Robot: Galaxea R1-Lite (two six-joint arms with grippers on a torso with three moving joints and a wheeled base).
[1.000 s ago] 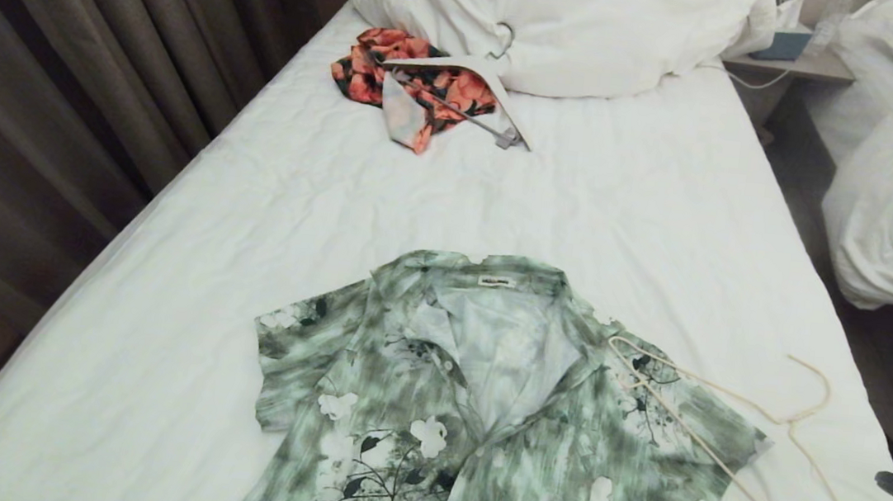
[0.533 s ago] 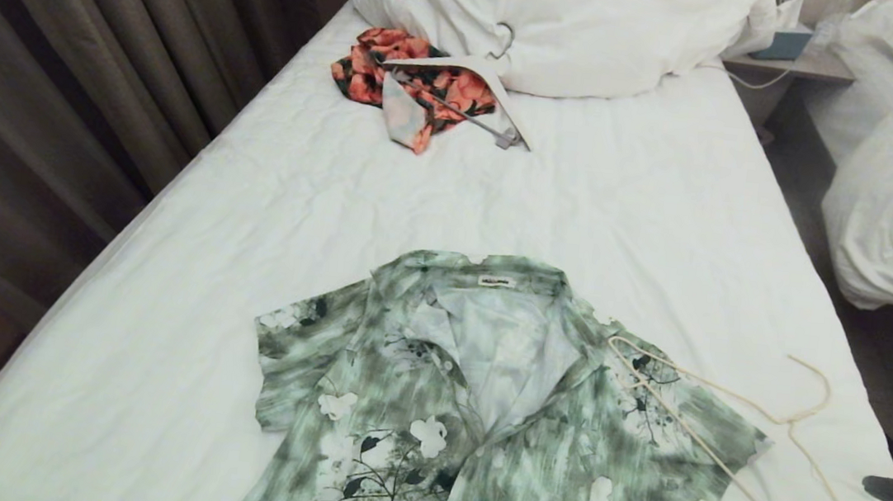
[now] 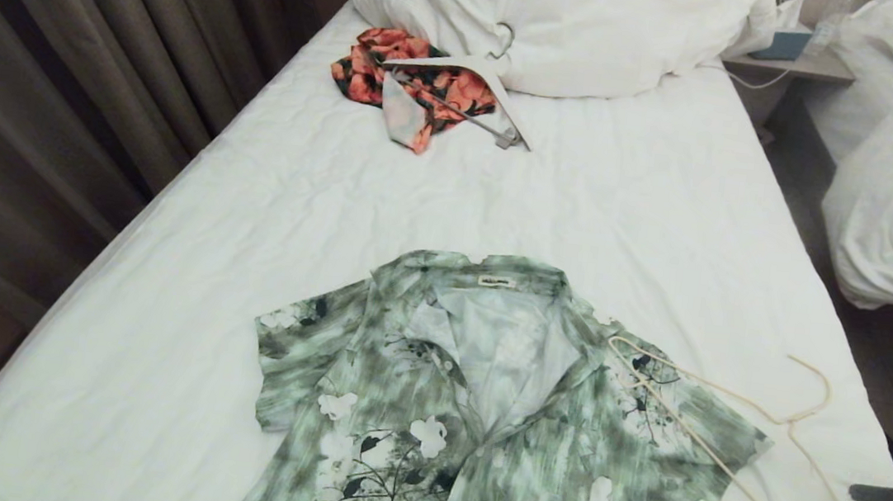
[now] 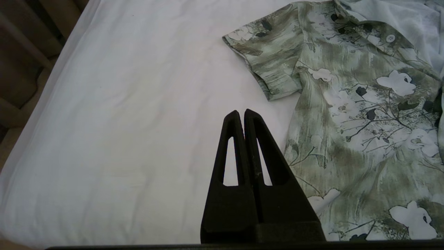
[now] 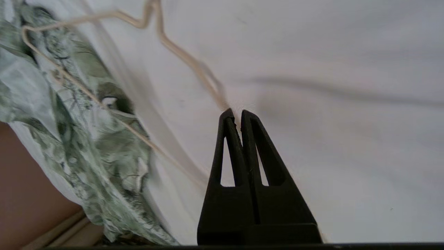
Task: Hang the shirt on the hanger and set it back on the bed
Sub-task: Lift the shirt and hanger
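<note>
The shirt is showing thin, soft printed cloth with glossy white buttons. The hanger is looking like smooth cream wire. The bed is wearing a smooth matt sheet, faintly creased. Both grippers' fingers are looking like matt black plastic.

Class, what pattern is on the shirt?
Green-and-white brushed print, white flowers, dark leaves on the shirt; head view.

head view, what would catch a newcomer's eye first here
The green-and-white floral shirt lies spread flat, collar open, on the near part of the white bed. A thin cream wire hanger lies across its sleeve on the robot's right, hook resting on the sheet. Far off, by the bunched duvet, an orange-and-black garment sits crumpled under a thicker white hanger.
</note>
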